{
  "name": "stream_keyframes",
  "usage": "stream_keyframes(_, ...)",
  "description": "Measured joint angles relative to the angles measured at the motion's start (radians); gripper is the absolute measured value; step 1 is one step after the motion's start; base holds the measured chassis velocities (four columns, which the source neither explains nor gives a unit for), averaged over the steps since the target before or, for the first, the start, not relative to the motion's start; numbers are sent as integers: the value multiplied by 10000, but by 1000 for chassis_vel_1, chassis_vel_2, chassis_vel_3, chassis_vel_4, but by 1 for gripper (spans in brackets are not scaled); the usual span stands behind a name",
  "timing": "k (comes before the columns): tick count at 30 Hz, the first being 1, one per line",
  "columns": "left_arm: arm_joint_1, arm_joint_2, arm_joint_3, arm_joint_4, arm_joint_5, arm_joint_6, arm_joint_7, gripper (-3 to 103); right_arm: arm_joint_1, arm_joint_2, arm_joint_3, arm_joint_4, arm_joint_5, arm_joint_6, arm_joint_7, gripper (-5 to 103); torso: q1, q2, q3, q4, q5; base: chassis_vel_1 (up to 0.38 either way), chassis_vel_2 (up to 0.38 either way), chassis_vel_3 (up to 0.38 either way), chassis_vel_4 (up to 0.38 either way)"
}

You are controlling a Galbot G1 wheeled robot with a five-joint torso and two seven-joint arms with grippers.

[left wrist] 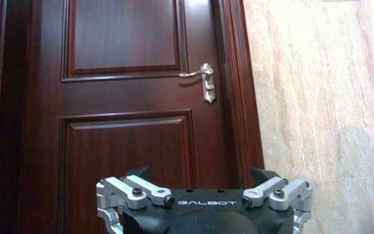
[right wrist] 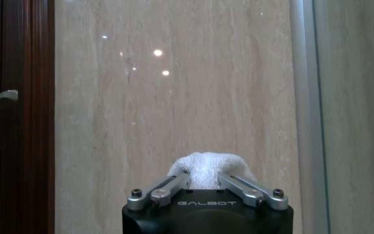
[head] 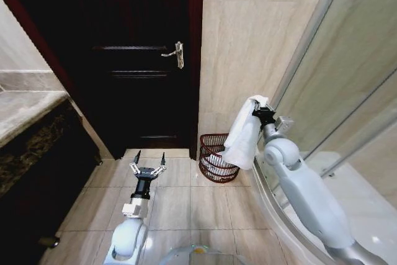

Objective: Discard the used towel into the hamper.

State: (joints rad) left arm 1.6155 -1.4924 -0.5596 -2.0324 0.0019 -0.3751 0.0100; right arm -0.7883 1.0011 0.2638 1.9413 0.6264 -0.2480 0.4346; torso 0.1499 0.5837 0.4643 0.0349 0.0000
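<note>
White towel up in the air, hamper down below it.

We've got the right gripper (head: 260, 111) clamped tight on the white towel (head: 243, 134), which hangs in the air near the wire hamper (head: 214, 158) standing by the dark wooden door (head: 133, 54). Our left gripper (head: 147, 166) sits low over the floor tiles, fingers spread wide, holding nothing.
</note>
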Motion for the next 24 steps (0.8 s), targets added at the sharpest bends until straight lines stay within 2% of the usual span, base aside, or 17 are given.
stream_keyframes(24,40,-83,17,2,98,-21,35,100,-286,90,-73,222,-320,41,-46,3,-410,-1001,-588,0,0,-11,8,9,-9)
